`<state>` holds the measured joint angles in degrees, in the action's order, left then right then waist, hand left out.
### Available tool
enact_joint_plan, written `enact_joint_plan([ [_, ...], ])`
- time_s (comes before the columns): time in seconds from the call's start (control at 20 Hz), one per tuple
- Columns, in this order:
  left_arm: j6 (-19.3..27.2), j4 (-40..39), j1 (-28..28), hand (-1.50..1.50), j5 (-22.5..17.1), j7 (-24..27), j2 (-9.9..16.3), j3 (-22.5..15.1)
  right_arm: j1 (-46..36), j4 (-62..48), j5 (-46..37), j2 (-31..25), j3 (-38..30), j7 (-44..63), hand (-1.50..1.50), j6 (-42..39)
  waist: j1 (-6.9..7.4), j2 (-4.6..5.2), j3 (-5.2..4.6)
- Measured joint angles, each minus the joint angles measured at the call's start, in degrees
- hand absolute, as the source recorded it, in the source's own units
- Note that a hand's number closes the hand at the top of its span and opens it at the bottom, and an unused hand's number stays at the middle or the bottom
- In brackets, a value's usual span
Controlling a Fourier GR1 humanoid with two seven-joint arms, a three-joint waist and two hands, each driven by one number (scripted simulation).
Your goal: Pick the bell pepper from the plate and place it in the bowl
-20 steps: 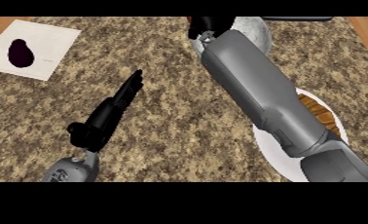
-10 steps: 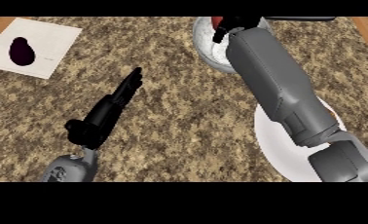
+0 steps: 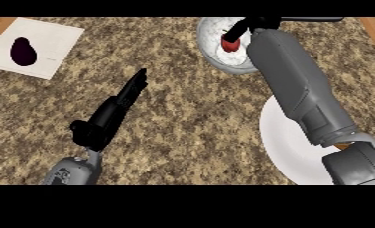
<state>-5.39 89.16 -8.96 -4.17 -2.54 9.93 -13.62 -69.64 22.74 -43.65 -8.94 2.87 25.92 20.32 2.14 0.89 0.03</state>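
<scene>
Since the earlier frame, right hand [image 3: 253,25] has carried the bell pepper [image 3: 231,43] over the bowl [image 3: 212,53], fingers seemingly curled on it; release comes next.

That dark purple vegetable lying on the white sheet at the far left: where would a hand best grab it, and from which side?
Probably across the narrower upper part of the purple vegetable, coming from above. It lies flat on the white sheet with bare sheet all round it, so fingers could close on both of its long sides. The left hand, fingers straight, is the nearer one.
</scene>
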Motion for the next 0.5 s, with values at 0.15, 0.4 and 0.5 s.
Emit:
enact_joint_plan([
  [0.15, -0.5, -0.4, -0.2, 0.0, -0.1, 0.3, 0.4, 0.7, -0.4, -0.3, 1.0, -0.4, -2.2, -1.9, -1.5, 4.7, -0.06, -0.05, 0.0],
  [0.4, 0.0, 0.6, 0.6, 0.0, 0.4, -0.3, -0.1, 0.6, 0.1, 1.8, 4.0, -2.3, -6.9, -3.3, -1.5, 12.1, -0.61, -0.37, 0.0],
  [0.5, 0.4, 1.4, 1.5, 0.0, 0.9, -0.6, -0.4, 0.2, 1.5, 3.2, 5.6, -2.5, -8.7, -3.7, -1.5, 14.1, -1.0, -0.58, 0.0],
])
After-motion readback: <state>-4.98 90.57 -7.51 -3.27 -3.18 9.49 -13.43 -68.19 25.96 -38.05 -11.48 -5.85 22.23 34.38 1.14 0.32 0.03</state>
